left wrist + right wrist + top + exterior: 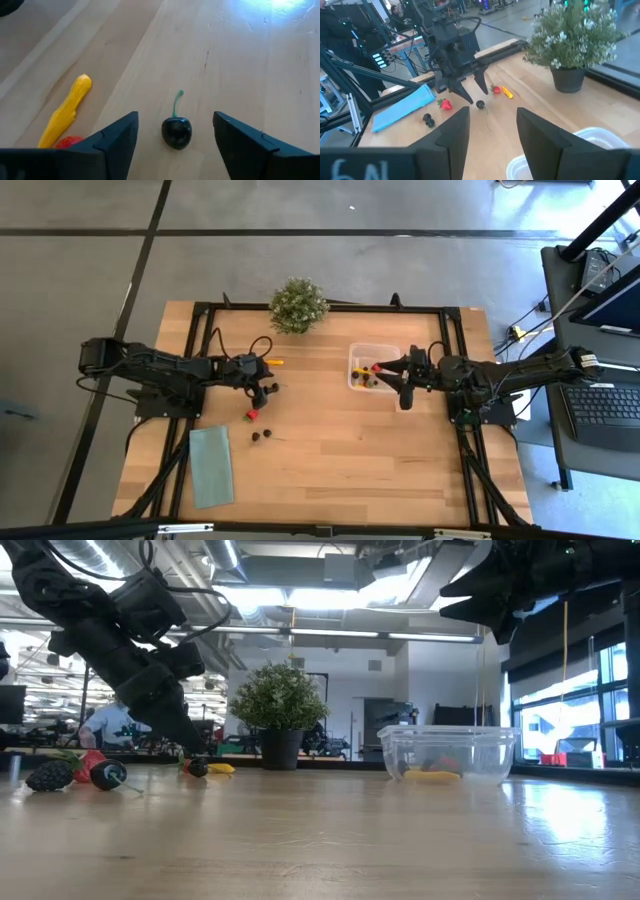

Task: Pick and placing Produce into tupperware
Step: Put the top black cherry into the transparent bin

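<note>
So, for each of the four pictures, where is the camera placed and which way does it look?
High view: above the table, looking straight down; both arms show, with the tupperware near the right gripper.
Low view: at table-top height, looking level at the potted plant; both arms enter from above.
Left wrist view: on the left arm, looking down between the open left gripper at a dark cherry.
Right wrist view: on the right arm, facing the left arm.
Shared: both wrist views show that cherry.
</note>
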You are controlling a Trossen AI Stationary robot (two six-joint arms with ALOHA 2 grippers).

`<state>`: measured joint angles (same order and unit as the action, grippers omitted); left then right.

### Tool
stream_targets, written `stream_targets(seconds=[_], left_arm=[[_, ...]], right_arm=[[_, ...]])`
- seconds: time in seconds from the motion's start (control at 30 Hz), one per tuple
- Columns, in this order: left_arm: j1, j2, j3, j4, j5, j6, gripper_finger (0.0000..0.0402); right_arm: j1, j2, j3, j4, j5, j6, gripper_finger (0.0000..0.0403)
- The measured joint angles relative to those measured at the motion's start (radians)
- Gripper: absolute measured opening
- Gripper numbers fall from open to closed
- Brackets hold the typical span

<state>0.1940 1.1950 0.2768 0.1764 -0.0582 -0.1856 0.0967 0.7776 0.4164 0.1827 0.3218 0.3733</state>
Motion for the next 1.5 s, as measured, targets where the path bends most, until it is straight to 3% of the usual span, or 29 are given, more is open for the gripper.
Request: stream_targets(seconds=[0.77,1.17,1.5], left_arm=[[0.0,0.13,0.0,0.074,-0.011,-0.014,0.0231],[-0.027,0.18,0.001,0.114,-0.057,-0.011,0.0185],[-0.027,0.179,0.0,0.112,-0.057,-0.014,0.0111]], right_arm=[[-0.001,0.0,0.0,-0.047,0.0,0.038,0.0165],[-0.001,0.0,0.0,-0.047,0.0,0.04,0.0165],[-0.001,0.0,0.0,-0.047,0.0,0.038,0.0165]])
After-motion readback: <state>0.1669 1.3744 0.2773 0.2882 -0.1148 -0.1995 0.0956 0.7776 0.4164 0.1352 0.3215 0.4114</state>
